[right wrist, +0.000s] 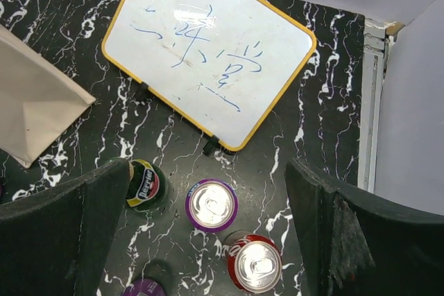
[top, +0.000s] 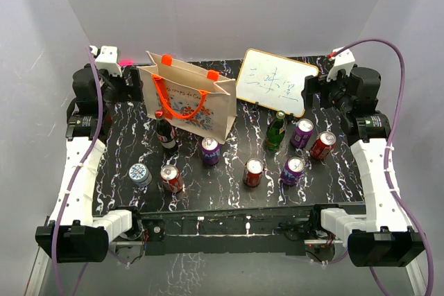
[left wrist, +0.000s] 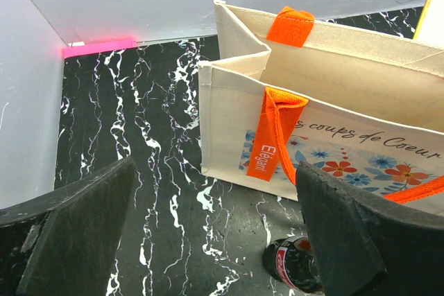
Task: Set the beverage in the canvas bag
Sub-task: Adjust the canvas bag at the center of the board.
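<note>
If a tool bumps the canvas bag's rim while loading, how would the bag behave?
The canvas bag is cloth, so its rim probably flexes inward. It stands upright with nothing visible inside, so it is likely light and may slide or tip.

There were three red cans [top: 171, 178], three purple cans [top: 210, 150], two bottles [top: 276, 130], one blue-topped container [top: 139, 175], one canvas bag [top: 198, 105] and one whiteboard [top: 275, 81].

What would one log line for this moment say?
stage: nothing picked | left gripper: open, empty, near canvas bag | right gripper: open, empty, above purple can | canvas bag: upright, no drink visible inside
</note>
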You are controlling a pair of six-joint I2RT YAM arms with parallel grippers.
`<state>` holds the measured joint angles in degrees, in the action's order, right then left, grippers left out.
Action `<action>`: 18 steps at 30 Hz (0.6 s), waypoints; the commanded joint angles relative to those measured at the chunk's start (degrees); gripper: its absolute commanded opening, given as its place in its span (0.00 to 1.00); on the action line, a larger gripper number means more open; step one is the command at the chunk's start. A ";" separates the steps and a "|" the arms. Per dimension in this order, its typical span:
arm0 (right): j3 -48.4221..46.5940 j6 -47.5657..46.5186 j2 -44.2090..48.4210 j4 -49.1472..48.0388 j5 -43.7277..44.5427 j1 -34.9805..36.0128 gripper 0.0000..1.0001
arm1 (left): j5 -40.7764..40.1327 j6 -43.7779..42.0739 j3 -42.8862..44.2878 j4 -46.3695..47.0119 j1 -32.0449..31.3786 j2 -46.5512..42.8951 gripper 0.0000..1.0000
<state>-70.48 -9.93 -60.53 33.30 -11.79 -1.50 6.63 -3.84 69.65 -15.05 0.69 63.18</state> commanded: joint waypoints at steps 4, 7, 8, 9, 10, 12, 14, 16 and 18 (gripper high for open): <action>-3.56 0.74 0.00 -2.65 -1.57 0.31 0.98 | 2.66 1.70 0.83 1.98 0.45 -2.21 0.97; -3.99 0.78 -0.19 -2.48 -1.81 0.35 0.98 | 3.01 2.43 0.66 2.60 0.50 -2.25 0.97; -4.13 0.82 -0.20 -2.47 -1.90 0.35 0.98 | 2.95 2.49 0.67 2.65 0.46 -2.27 0.97; -4.12 0.80 -0.16 -2.45 -1.98 0.35 0.98 | 3.10 2.85 0.64 2.72 0.45 -2.27 0.97; -4.15 0.75 -0.19 -2.41 -2.00 0.35 0.98 | 3.68 3.25 0.75 2.74 0.45 -2.30 0.97; -4.30 0.56 -0.25 -2.25 -2.14 0.35 0.98 | 4.53 4.57 0.84 2.81 0.48 -2.44 0.97; -4.17 0.45 -0.33 -2.27 -2.31 0.35 0.98 | 5.43 5.09 0.84 2.96 0.46 -2.21 0.97; -4.07 0.49 -0.57 -2.27 -2.77 0.35 0.98 | 6.56 4.70 0.87 2.67 0.52 -1.60 0.97; -3.96 0.59 -0.97 -2.29 -3.24 0.35 0.98 | 7.27 5.79 0.97 2.93 0.47 -0.72 0.97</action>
<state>-71.79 -9.93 -61.21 33.17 -13.69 -1.43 10.92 -0.03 69.65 -13.41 0.71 62.57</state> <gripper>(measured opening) 0.983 0.970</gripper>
